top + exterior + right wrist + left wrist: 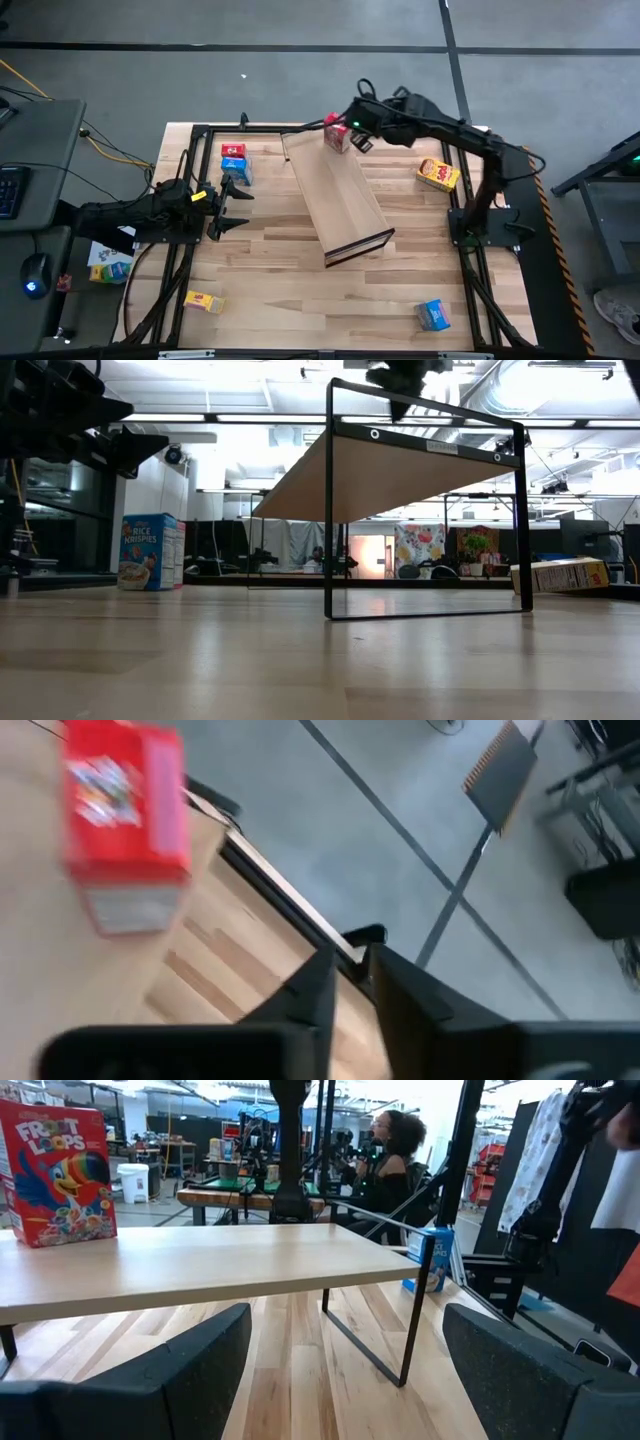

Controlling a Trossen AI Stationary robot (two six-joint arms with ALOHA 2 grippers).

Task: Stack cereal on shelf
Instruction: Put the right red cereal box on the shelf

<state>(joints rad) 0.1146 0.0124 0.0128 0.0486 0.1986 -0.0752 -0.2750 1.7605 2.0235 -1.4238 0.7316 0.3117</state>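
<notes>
One red box (58, 1175) reading "Froot Loops" stands upright on the far end of the shelf (340, 195), the long light-wood panel running diagonally across the middle of the table (280, 270). Just beside it hovers the right gripper (345, 975), fingers nearly together and holding nothing. At far left a blue "Rice Krispies" box (148, 552) stands on the table, with another red box (234, 152) touching it. A yellow box (438, 174) lies far right, another yellow (204, 300) near left, another blue (433, 315) near right. The left gripper (232, 205) waits wide open and empty, left of the shelf.
</notes>
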